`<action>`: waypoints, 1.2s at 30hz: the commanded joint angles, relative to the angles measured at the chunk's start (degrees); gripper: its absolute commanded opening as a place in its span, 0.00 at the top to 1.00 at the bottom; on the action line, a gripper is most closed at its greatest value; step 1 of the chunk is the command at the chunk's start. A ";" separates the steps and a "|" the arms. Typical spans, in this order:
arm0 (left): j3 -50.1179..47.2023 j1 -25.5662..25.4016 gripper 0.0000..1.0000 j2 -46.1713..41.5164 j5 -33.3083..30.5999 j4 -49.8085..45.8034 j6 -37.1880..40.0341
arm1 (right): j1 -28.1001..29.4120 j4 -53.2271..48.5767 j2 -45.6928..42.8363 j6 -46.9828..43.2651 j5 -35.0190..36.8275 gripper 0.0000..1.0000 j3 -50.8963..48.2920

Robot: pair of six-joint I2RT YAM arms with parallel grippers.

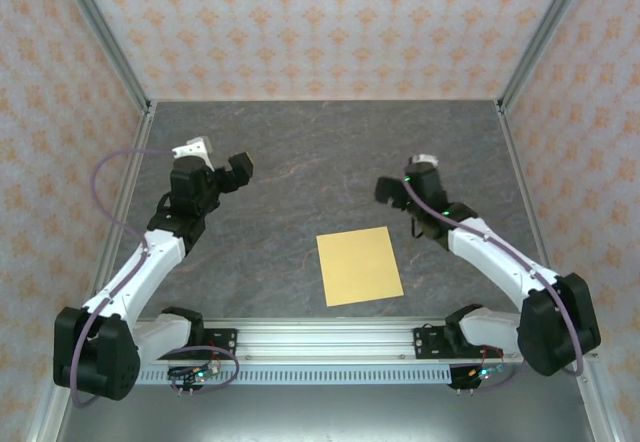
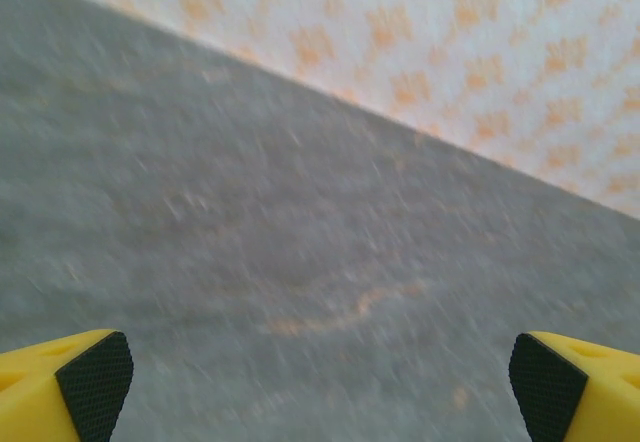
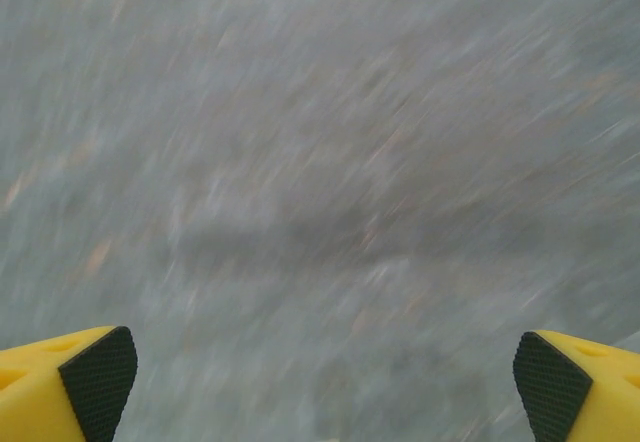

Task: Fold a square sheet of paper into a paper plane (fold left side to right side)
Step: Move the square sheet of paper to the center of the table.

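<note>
The square sheet of paper (image 1: pixel 359 266), plain yellow-orange, lies flat on the grey tabletop near the front edge, slightly right of centre. My left gripper (image 1: pixel 232 170) hovers over the left part of the table, well left of and behind the sheet, open with nothing between its yellow fingers (image 2: pixel 70 382). My right gripper (image 1: pixel 392 192) hangs open just behind the sheet's far right corner, apart from it; its black pads (image 3: pixel 98 377) frame blurred bare tabletop.
The grey marbled tabletop (image 1: pixel 300 152) is walled by patterned orange panels at the back (image 1: pixel 320 22) and both sides. A metal rail (image 1: pixel 320 342) with both arm bases runs along the near edge.
</note>
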 commanded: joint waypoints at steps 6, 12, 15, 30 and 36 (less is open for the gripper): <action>-1.50 -1.24 0.00 3.05 5.00 -5.36 -6.40 | 17.55 -20.47 10.34 4.04 -2.18 0.00 5.84; -0.70 -1.36 0.00 3.60 5.24 -6.26 -6.36 | 22.93 -24.19 17.48 5.27 -2.50 0.00 8.14; -0.57 -1.29 0.00 3.29 4.96 -6.86 -6.08 | 23.36 -24.84 20.12 5.42 -2.72 0.00 8.72; 0.29 -1.36 0.00 2.98 4.62 -8.43 -6.01 | 23.09 -21.87 34.06 5.33 -3.83 0.00 16.43; 0.75 -1.37 0.00 3.16 4.97 -8.90 -6.19 | 18.94 -18.73 41.35 3.75 -8.77 0.00 23.63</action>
